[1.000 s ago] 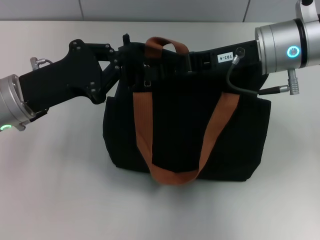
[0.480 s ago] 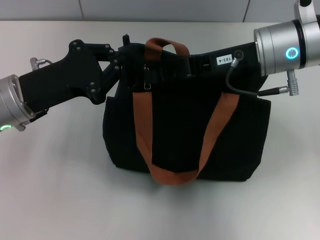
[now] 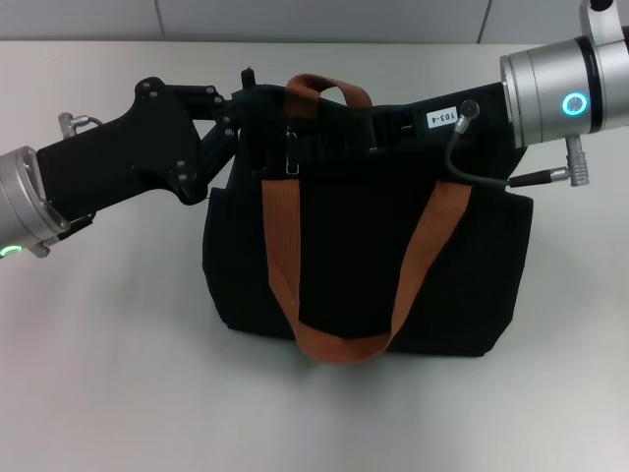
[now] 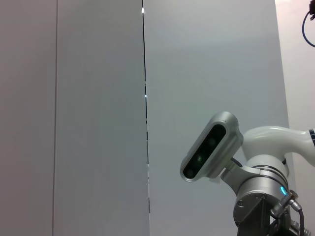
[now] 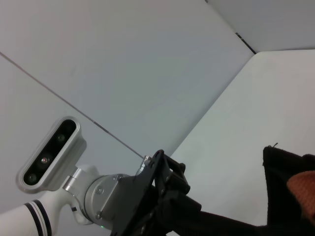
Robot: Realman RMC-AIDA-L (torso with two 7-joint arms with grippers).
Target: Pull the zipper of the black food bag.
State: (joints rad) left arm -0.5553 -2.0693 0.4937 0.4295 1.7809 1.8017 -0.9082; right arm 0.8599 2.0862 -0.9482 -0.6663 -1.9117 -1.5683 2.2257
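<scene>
A pale grey table point(image 3: 108, 374) spreads wide under the scene, with bare surface along the front edge and on both flanks, and a grey panelled wall point(image 3: 314, 18) closing off the far side. The black food bag point(image 3: 364, 265) stands upright at the middle of the table, its base well back from the front edge, its top seam near the wall side. Two orange-brown straps cross it: the near strap point(image 3: 344, 339) hangs in a long loop down the front panel, the far strap point(image 3: 324, 87) arches up over the top seam.

The left gripper point(image 3: 251, 103) reaches in from the left side of the table, its black body angled up to the bag's top left corner; its fingers are clenched on the bag's top edge. The right gripper point(image 3: 369, 123) comes in level from the right along the top seam, its silver wrist ring glowing blue, a grey cable point(image 3: 472, 162) looping beneath; its fingers are lost against the black fabric and their state cannot be told.

The zipper point(image 3: 291, 149), a small silver pull, hangs at the top seam just beside the near strap, between the two grippers
</scene>
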